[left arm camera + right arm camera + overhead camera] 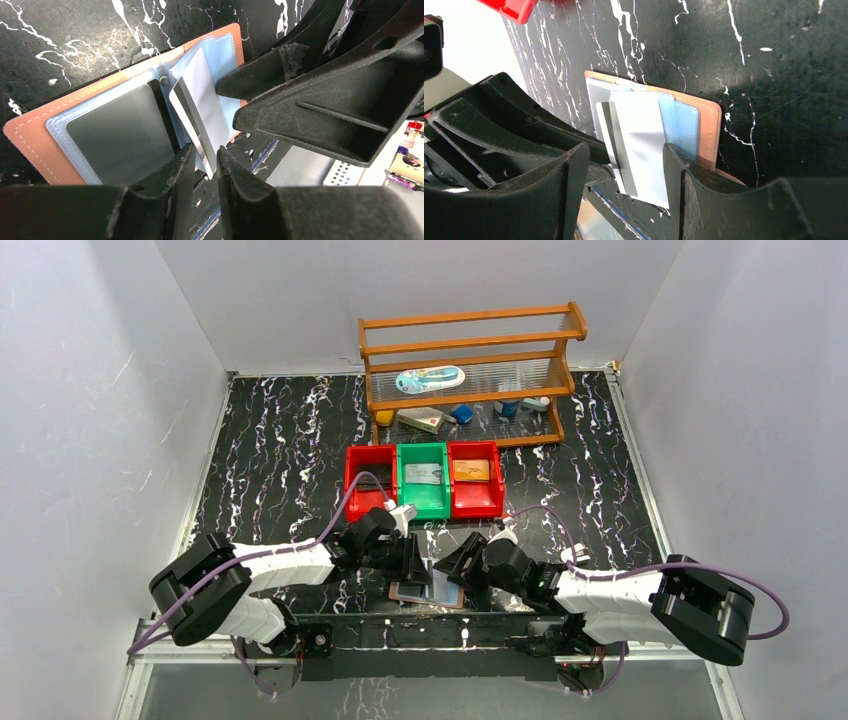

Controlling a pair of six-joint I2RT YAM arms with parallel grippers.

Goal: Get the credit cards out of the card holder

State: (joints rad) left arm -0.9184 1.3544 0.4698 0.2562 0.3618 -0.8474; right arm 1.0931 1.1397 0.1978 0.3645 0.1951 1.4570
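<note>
Overhead and wrist views of the workspace. The card holder point(425, 593) lies open and flat on the black marbled table point(280, 440), close to its near edge, between the 2 arms. Its pinkish-brown cover faces down and its clear bluish sleeves face up.

1 silver-white card point(197, 107) with a dark stripe along 1 long edge stands tilted over the right-hand sleeve. Its far part lies against the holder and its near part is raised off it. The left gripper point(205, 150) approaches from the near left, its jaws drawn almost together on the near edge of this card, which passes between the 2 fingers.

The right gripper point(624, 150) has its jaws set wide apart, 1 finger on each side of the same card, and grips nothing. Its right finger point(684, 170) lies at the bluish sleeve; whether it presses on it cannot be told.

The left sleeve point(120, 130) shows a flat grey sheen; whether a card sits inside cannot be told.

3 bins stand in a row farther back: a left red bin point(350, 485), a green bin point(425, 508) holding a grey card point(424, 474), and a right red bin point(475, 505) holding an orange card point(471, 470). A wooden rack point(470, 318) stands at the far edge.
</note>
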